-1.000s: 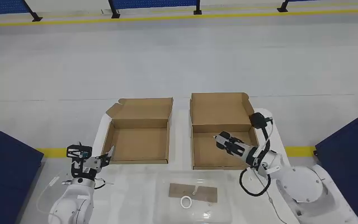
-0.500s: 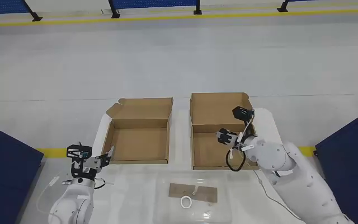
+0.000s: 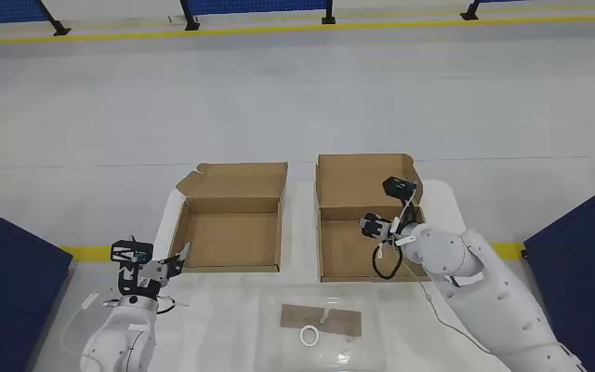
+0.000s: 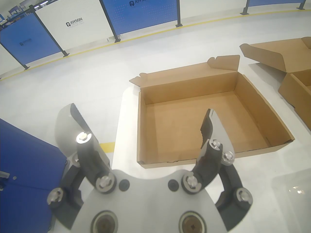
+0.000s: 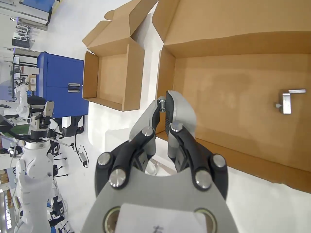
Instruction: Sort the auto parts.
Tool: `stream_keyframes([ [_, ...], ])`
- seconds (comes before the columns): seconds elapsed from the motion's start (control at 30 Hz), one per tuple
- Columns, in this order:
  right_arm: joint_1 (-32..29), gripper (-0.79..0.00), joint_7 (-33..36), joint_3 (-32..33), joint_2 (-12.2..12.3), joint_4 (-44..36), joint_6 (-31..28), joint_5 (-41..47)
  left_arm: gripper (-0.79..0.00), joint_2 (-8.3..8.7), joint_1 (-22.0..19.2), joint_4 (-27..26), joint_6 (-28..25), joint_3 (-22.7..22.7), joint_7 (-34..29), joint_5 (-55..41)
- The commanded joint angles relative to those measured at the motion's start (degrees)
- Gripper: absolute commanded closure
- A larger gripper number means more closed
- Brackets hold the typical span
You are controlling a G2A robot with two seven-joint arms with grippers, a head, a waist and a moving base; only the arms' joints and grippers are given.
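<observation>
Logo lettering on blue, white partition panels.

A pale, glossy floor runs far back, crossed by a yellow line. Beyond it stand blue and white partition panels on black posts. A blue cabinet stands left of the white table, and another blue unit stands to its right.

R arm swung in, wrist rolled (R gripper w/ pin shifted and lowered).
</observation>
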Motion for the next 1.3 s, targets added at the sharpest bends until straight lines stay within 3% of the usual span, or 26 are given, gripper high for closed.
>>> stream_keyframes([
  [0.0,1.3,0.0,0.1,-0.7,-0.3,1.4,3.0,-1.5,-0.785,0.0,0.0,0.0,0.0,0.0,0.0,0.0],
  [0.3,14.4,0.0,3.7,-10.9,-3.7,15.5,12.8,-5.3,-0.785,0.0,0.0,0.0,0.0,0.0,0.0,0.0],
  [0.53,21.6,0.0,4.0,-18.6,-7.7,28.8,15.0,-4.1,-0.785,0.0,0.0,0.0,0.0,0.0,0.0,0.0],
  [0.67,24.4,0.0,4.6,-21.0,-9.3,33.0,13.2,-3.5,-0.785,0.0,0.0,0.0,0.0,0.0,0.0,0.0],
  [1.27,22.8,0.0,0.9,-21.9,-10.5,34.4,14.2,-4.4,-0.785,0.0,0.0,0.0,0.0,0.0,0.0,0.0],
])
